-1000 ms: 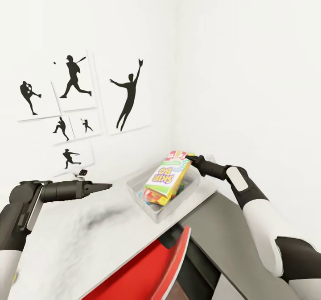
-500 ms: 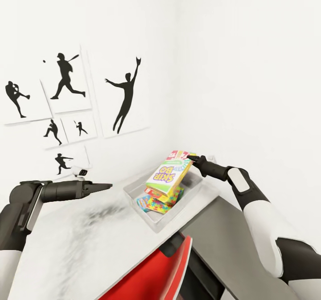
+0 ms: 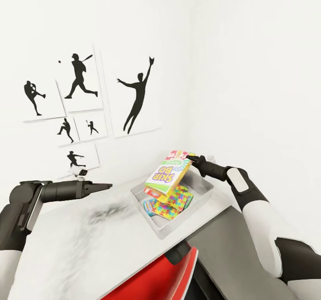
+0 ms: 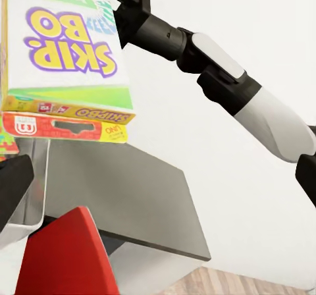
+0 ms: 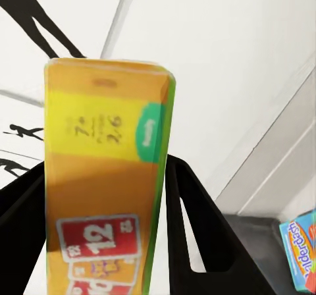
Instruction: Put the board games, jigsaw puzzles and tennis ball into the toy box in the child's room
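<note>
Room: white walls with black baseball silhouettes [image 3: 80, 77] — a corner.
Table [image 3: 89, 242]: mottled pale top; a red chair [image 3: 165, 275] sits under its near edge.
Toy box [image 3: 214, 192]: grey tray at the table's far end, with puzzles [image 3: 171, 204] lying inside.
SKIP-BO box [image 3: 167, 174]: tilted, raised above the puzzles in the tray.
Right gripper [image 3: 191, 158]: clamped on the SKIP-BO box's upper end.
Left gripper [image 3: 104, 186]: over the table, well apart from the tray — cannot tell if it is parted or closed.
</note>
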Robot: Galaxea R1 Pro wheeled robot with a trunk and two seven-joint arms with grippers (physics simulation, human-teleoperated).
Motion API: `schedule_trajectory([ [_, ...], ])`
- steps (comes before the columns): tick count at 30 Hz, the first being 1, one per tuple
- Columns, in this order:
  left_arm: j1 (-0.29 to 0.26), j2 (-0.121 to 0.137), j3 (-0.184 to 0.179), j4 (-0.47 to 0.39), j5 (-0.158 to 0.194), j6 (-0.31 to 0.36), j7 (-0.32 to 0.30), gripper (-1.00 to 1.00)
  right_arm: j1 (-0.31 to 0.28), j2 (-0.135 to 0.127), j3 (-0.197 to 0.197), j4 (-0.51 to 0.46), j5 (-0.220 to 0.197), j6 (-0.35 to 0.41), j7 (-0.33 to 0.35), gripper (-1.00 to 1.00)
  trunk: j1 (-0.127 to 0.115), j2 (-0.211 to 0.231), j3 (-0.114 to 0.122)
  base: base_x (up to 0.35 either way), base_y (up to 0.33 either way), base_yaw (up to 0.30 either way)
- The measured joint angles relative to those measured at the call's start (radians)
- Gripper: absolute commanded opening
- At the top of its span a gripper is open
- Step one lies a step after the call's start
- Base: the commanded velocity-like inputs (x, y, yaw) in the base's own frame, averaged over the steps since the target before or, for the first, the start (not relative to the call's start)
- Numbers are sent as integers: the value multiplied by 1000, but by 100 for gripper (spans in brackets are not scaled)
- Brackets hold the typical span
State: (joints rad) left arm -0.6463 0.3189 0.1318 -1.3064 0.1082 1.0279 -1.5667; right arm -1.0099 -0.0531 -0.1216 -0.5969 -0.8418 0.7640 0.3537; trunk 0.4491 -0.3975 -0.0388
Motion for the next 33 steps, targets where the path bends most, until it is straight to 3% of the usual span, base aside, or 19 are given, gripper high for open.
schedule_trajectory([
  [33,0,0,0,0,0,0,0,100,2,-6,0,0,-1,1,2,-100,0,0,0,53,5,3],
])
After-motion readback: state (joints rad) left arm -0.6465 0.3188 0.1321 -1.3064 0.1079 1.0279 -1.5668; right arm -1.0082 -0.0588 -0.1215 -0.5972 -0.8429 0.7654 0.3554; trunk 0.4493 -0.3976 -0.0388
